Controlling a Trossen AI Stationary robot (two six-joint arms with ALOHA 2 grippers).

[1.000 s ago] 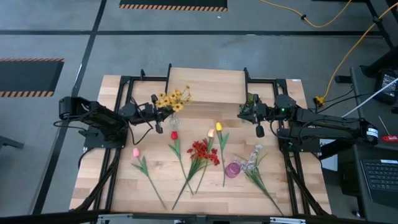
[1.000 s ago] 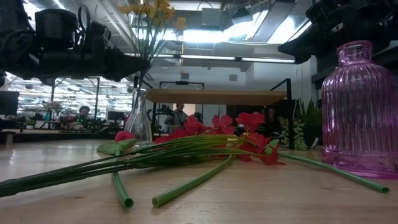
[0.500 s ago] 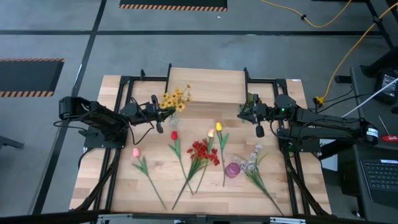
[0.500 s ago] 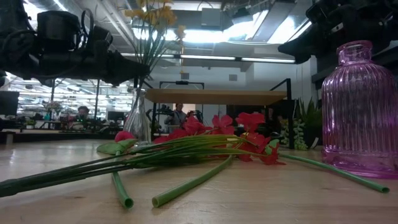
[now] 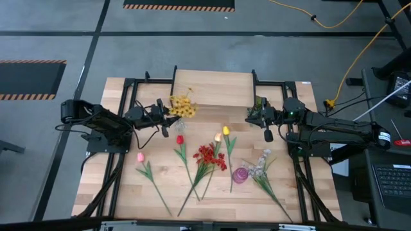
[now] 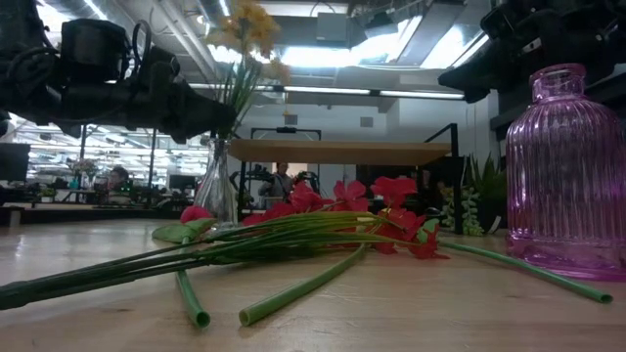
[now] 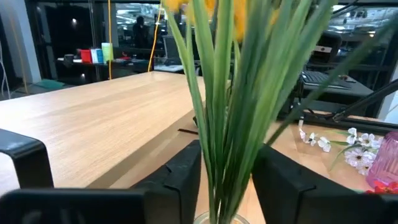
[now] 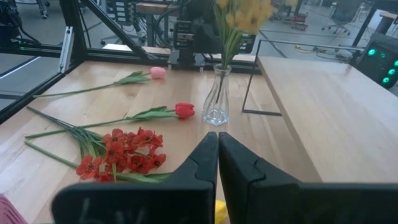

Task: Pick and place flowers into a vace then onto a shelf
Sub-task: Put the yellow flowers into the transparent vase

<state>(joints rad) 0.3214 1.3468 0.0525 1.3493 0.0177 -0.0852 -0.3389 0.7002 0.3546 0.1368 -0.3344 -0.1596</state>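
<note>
Just left of the clear vase (image 8: 217, 99), our left gripper (image 7: 227, 180) has spread its fingers (image 7: 183, 177), so the yellow spray (image 5: 182, 106) now leans free in the vase, tipped toward the shelf (image 5: 214, 80). First flower placed, we judge. Right of the vase, our right gripper (image 8: 217, 158) waits, fingers pressed together and empty, above the counter.

Lower left of counter (image 5: 112, 192): we see the pink tulip lying there.
Centre: red spray (image 5: 210, 156) and tulips (image 5: 180, 138) block us.
Upper centre: shelf (image 5: 215, 80) top lies bare; yellow spray (image 5: 182, 105) stands at its left corner.
</note>
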